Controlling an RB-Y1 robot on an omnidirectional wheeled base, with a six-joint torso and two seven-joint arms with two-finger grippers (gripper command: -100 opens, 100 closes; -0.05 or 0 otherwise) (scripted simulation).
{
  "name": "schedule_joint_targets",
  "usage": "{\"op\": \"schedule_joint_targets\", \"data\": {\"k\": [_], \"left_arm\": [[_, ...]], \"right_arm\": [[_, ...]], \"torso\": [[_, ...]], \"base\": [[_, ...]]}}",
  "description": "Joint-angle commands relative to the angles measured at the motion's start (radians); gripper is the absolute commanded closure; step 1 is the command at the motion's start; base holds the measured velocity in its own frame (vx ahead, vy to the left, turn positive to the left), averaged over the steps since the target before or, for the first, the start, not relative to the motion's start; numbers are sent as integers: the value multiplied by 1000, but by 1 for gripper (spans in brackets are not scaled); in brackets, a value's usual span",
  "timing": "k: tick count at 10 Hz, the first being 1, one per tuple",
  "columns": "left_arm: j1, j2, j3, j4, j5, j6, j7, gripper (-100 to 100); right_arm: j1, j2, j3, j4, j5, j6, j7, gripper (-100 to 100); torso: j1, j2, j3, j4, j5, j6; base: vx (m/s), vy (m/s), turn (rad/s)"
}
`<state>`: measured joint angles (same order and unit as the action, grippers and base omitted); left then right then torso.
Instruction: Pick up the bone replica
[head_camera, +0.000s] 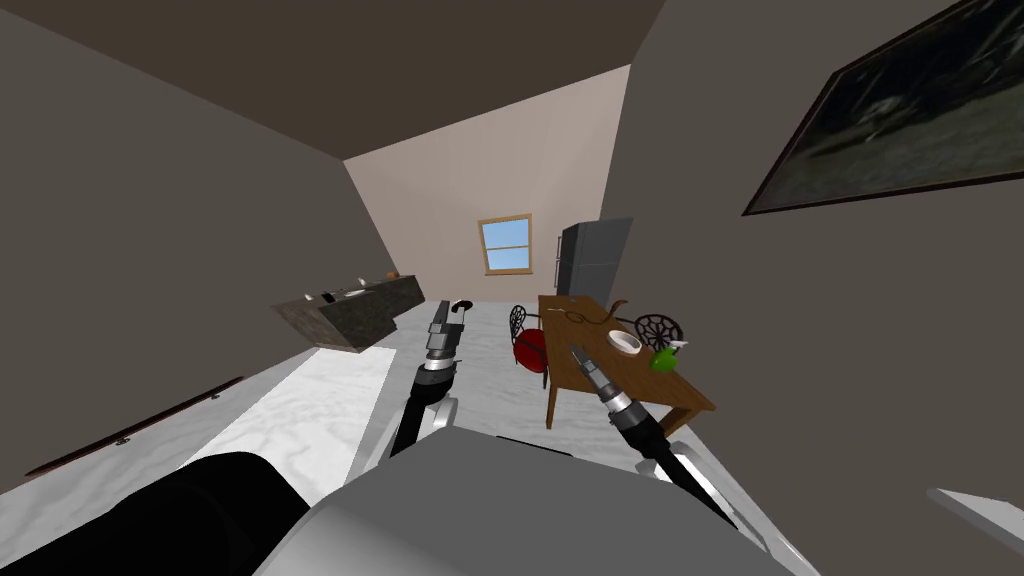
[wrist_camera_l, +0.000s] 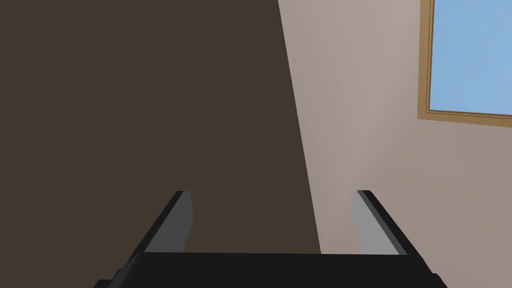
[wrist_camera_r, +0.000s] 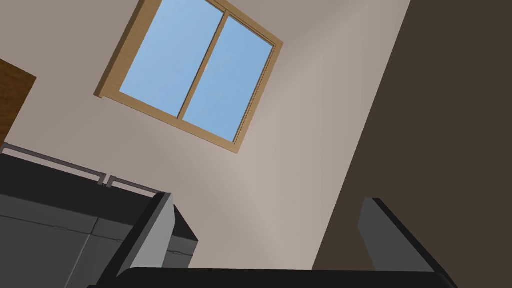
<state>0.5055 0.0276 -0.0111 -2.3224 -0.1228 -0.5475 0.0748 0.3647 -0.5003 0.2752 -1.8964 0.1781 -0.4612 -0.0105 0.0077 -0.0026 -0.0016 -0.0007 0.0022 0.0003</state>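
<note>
A wooden table was seen on the right side of the room, against the dark wall. On its far end a thin, brown, curved thing was lying. This was taken to be the bone replica, but it was too small for its shape to be told with certainty. Nearer on the same table a white bowl was placed, and just beside it, toward the wall, a small green object. A chair with a red seat was standing at the table's open side, and a second chair at the wall side. A dark grey fridge was found behind the table, and a dark counter across the floor on the left. The right gripper was held up in front of the table's near part, well apart from the brown thing. Its fingers were spread wide, with nothing between them. The left gripper was raised over the floor, between the counter and the chairs. Its fingers were also wide apart and nothing was held.
</note>
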Motion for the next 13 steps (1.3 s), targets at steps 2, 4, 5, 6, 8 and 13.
{"op": "schedule_joint_targets", "data": {"k": [2, 4, 5, 6, 8, 13], "left_arm": [[0, 0, 0, 0, 0, 0, 0, 0], [0, 0, 0, 0, 0, 0, 0, 0], [0, 0, 0, 0, 0, 0, 0, 0], [0, 0, 0, 0, 0, 0, 0, 0], [0, 0, 0, 0, 0, 0, 0, 0], [0, 0, 0, 0, 0, 0, 0, 0]], "right_arm": [[-32, -40, 32, 83, 20, -2, 11, -100], [-49, -78, 60, 142, 36, -2, 17, -100], [-65, -115, 89, 178, 51, -1, 22, -100], [-65, -115, 89, 202, 51, -1, 22, -100], [-79, -152, 119, 264, 66, -1, 27, -100], [-106, -223, 180, 393, 92, 0, 33, -100]], "torso": [[2, -1, 0, 0, 0, 0], [1, -1, -1, 0, 0, 0], [-1, -1, -1, 0, 0, 0], [1, -2, -1, 0, 0, 0], [-2, -2, -1, 0, 0, 0], [-4, 0, 0, 0, -1, 0]], "base": [[53, 151, 41], [73, 118, 43], [84, 151, 77], [70, 107, 16], [79, 83, 41], [65, 72, 31]]}}
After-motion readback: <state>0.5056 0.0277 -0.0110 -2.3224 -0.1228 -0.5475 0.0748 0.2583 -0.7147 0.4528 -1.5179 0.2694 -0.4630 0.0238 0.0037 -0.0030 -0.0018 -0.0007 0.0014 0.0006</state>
